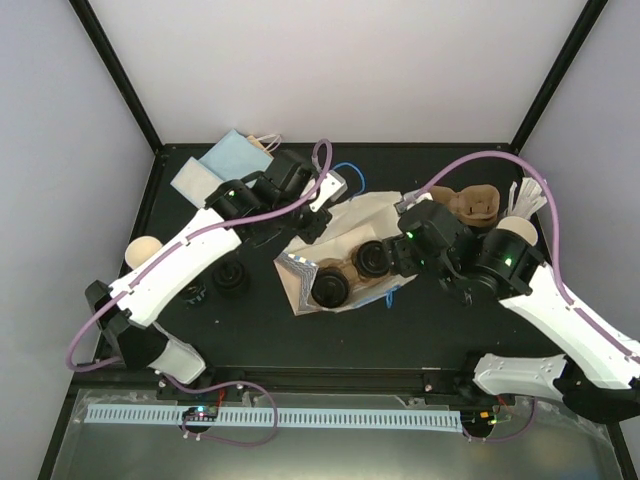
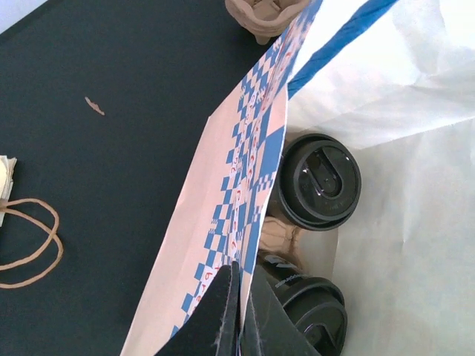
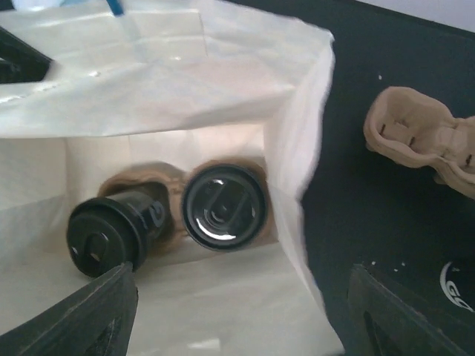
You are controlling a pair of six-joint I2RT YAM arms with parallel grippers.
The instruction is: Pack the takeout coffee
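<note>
so the left gripper [image 2: 239, 276] is clamped on the rim of the blue-checked paper bag [image 2: 249, 141] mid-frame. The right gripper [image 3: 241, 278] is spread wide and empty, facing two round black-lidded cups [image 3: 223, 206] inside.

Two black-lidded cups [image 1: 331, 288] lie inside the open paper bag [image 1: 355, 215]

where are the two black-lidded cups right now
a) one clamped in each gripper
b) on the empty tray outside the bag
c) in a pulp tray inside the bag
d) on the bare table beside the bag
c: both black-lidded cups sit in the brown pulp tray inside the checked paper bag, whose edge the left gripper pinches.
</note>
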